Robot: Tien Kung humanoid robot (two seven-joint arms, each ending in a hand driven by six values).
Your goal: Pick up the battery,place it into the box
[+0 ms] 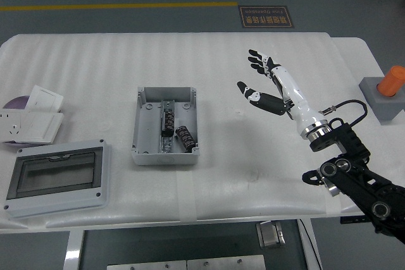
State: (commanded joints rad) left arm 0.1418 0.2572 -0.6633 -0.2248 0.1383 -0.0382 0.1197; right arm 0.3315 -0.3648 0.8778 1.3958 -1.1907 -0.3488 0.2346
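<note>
At the far left of the frame a white socket (25,126) and a small plate (43,100) lie on the surface (114,67), with a grey cover (57,178) with a dark window below them at lower left. None of these looks to belong to the task.

Left of centre sits the box (165,126), open at the top. Inside it, two dark cylinders show: one battery (168,120) standing along the middle rail, and a second battery (185,138) lying tilted at the lower right of the box floor. No battery can be seen loose on the surface.

Right of centre, the right hand (266,83) hangs above the surface, well apart from the box, its fingers (256,60) spread and the thumb held away from them; it holds nothing. The black arm enters from the lower right corner. The left hand is not in view.

At the right edge a grey block (383,98) carries an orange peg (393,80).

Judging by this, the placing looks done: batteries rest in the box and the hand is empty. Little seems left.
</note>
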